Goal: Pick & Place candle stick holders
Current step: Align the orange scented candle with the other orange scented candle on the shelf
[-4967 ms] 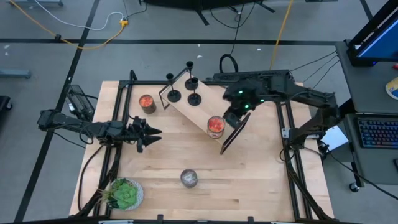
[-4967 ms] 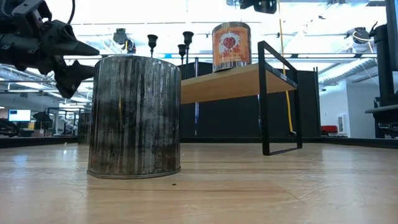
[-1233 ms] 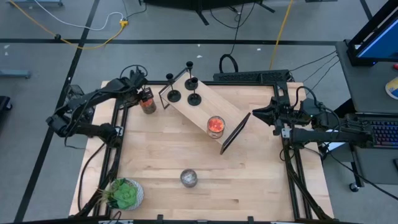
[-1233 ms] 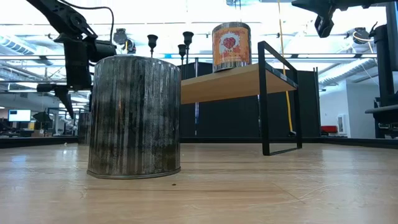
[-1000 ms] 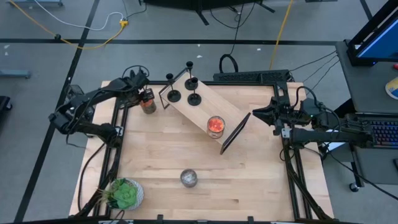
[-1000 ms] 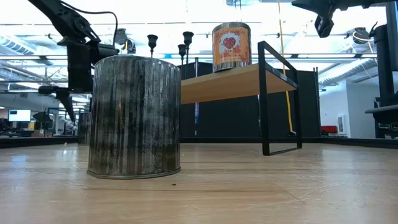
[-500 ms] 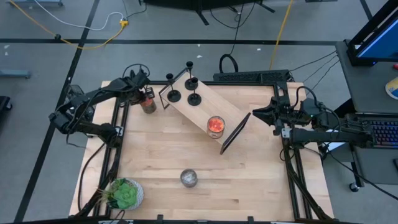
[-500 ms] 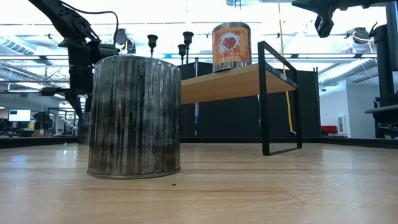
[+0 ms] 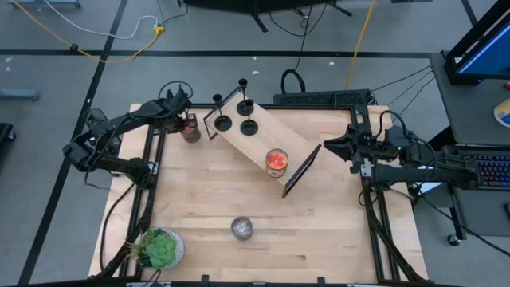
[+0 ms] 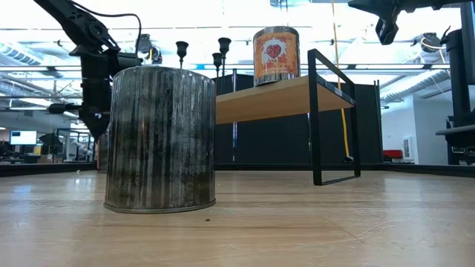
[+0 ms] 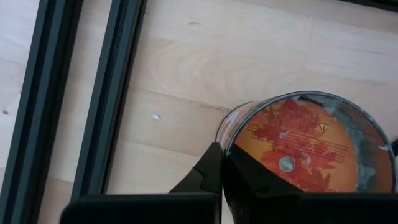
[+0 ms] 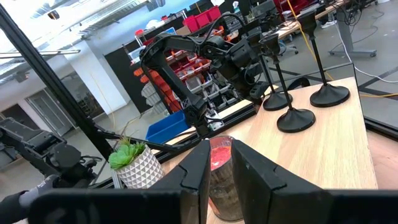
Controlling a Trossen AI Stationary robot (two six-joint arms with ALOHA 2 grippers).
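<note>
Shelf (image 9: 259,143) carries three candle stick holders (image 9: 236,114), one jar (image 9: 276,161).

Both arms are matte black, built of slim jointed links with black cables looping off them. The left tool (image 11: 221,180) ends in two dark, wedge-shaped fingers (image 11: 202,177) tapering to points ahead of a black block. The right tool (image 12: 216,163) has the same flat black fingers (image 12: 196,168), smooth and unmarked, on a broad dark body behind them.
</note>
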